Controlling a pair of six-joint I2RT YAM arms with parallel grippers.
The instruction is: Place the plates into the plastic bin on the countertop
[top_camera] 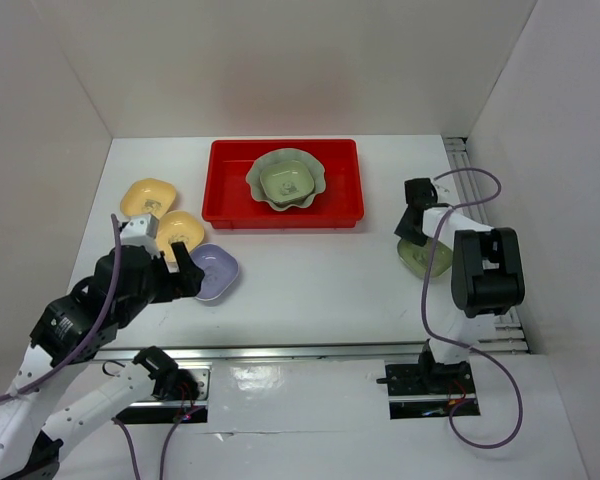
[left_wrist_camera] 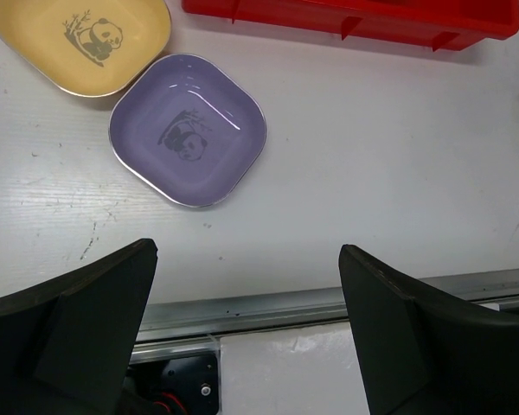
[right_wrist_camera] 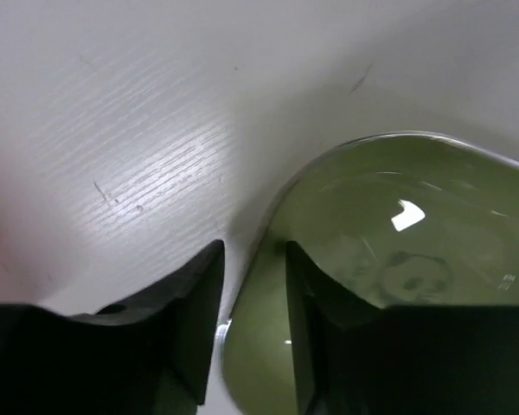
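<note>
The red plastic bin stands at the back middle and holds the large pale green scalloped dish with a small olive green dish nested in it. Two yellow dishes and a lavender dish lie on the countertop at the left. My left gripper is open and empty, close to the lavender dish. My right gripper straddles the rim of another olive green dish; in the right wrist view it is closing on that dish, one finger inside, one outside.
A metal rail runs along the near table edge. White walls close in the left, back and right sides. The bin's near wall and one yellow dish show at the top of the left wrist view.
</note>
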